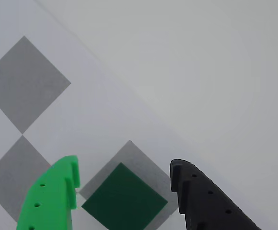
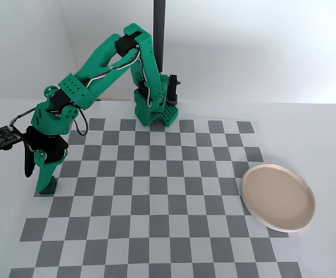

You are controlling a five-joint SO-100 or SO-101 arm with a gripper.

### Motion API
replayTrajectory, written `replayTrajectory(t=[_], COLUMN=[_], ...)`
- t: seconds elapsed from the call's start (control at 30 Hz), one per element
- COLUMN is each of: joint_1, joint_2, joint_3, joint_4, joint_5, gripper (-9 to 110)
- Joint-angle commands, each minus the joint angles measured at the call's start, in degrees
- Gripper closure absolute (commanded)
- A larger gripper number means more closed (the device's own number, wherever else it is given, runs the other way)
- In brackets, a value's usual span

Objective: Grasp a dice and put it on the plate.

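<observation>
In the wrist view, the dark green dice [image 1: 124,201] sits on a grey checkerboard square at the bottom edge, between the fingers of my open gripper [image 1: 125,165]. The bright green finger [image 1: 52,196] stands close to its left corner, and the black finger [image 1: 201,196] is a little apart on its right. In the fixed view my gripper [image 2: 37,180] reaches down at the board's far left edge, with the dice [image 2: 51,185] partly hidden at the green fingertip. The beige-pink plate [image 2: 277,197] with its white rim lies empty at the right edge of the board.
The checkerboard mat [image 2: 156,191] covers the white table. The arm's green base [image 2: 156,113] and a dark vertical post [image 2: 159,29] stand at the back. A small circuit-board camera [image 2: 0,138] sticks out to the left of the wrist.
</observation>
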Motion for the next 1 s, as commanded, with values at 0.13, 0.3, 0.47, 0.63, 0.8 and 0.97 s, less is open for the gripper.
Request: replayTrajectory(t=[0.13,0.3,0.47,0.63,0.8,0.97], joint_1=[-1.1,-1.0,-1.0,-1.1,-1.3,-1.5], joint_2=[0.4,-0.5,-1.5,-3.2,-4.5,-5.4], joint_3=[-5.8,-5.8,-5.8,-5.7,-5.6,-5.4], joint_4=[0.3,0.2,0.8,0.9,0.9,1.4], joint_5=[-0.9,-1.4,-1.4,-1.6,-2.0,-2.2], gripper=[83,82,82,82,83,83])
